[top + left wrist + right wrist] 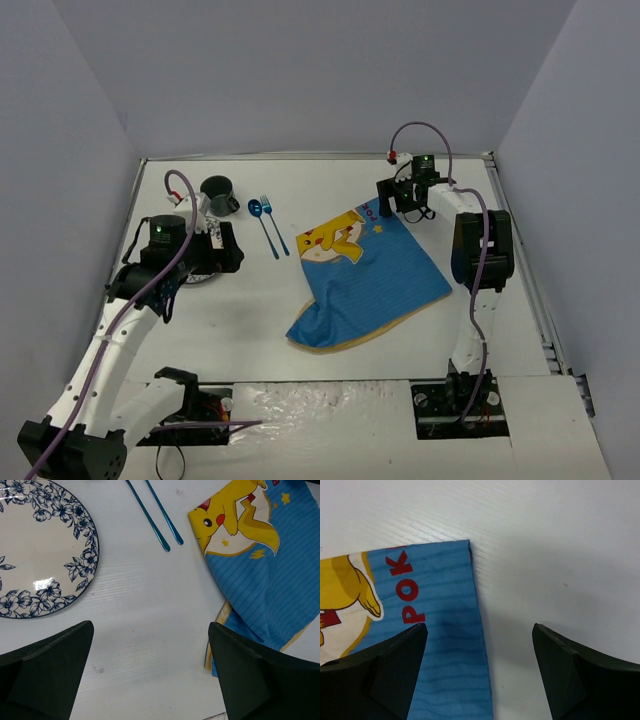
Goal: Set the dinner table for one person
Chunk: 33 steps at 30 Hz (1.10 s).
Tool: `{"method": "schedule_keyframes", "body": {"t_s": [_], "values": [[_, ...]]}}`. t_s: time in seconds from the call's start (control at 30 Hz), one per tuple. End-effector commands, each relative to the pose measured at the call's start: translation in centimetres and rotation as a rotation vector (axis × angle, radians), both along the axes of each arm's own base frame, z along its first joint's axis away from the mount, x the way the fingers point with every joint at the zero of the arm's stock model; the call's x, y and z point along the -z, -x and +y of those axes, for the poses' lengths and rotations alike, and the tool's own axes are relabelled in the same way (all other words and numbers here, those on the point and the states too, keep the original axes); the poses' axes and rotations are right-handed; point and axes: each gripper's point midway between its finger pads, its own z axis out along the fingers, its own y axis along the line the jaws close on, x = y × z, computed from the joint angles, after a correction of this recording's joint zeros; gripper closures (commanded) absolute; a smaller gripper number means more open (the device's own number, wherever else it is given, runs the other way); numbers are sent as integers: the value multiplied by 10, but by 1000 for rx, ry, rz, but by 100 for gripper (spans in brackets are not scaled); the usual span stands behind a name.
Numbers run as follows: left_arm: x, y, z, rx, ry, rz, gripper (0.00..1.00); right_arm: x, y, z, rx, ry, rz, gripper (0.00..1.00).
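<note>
The dinner table (330,340) is a wide white top. A blue placemat (365,280) with a yellow cartoon figure lies right of centre, skewed, its near left part folded over. My right gripper (402,203) hovers open over the mat's far right corner (445,625), the cloth edge below the gap and nothing held. My left gripper (226,250) is open over bare table (150,630), between a blue-flowered plate (45,555) and the mat's edge (265,575). A blue spoon (262,222) and fork (272,226) lie side by side beyond it.
A dark mug (218,193) stands at the back left, near the spoon's bowl. In the top view my left arm hides most of the plate (203,277). Grey walls close the table on three sides. The arm bases (460,400) sit at the near edge.
</note>
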Motion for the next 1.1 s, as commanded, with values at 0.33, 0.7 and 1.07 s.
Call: {"method": "schedule_keyframes", "body": {"t_s": [0.33,0.7,1.07], "values": [[-11,-9,4,-12,10,-61,3,3,-30,37,-178,-65,-74,14],[-11,-11,6,-19,25,-60,3,28,-12,46,-222,26,-16,16],[-9,-11,7,-25,28,-53,3,40,-5,47,-218,73,14,48]]}}
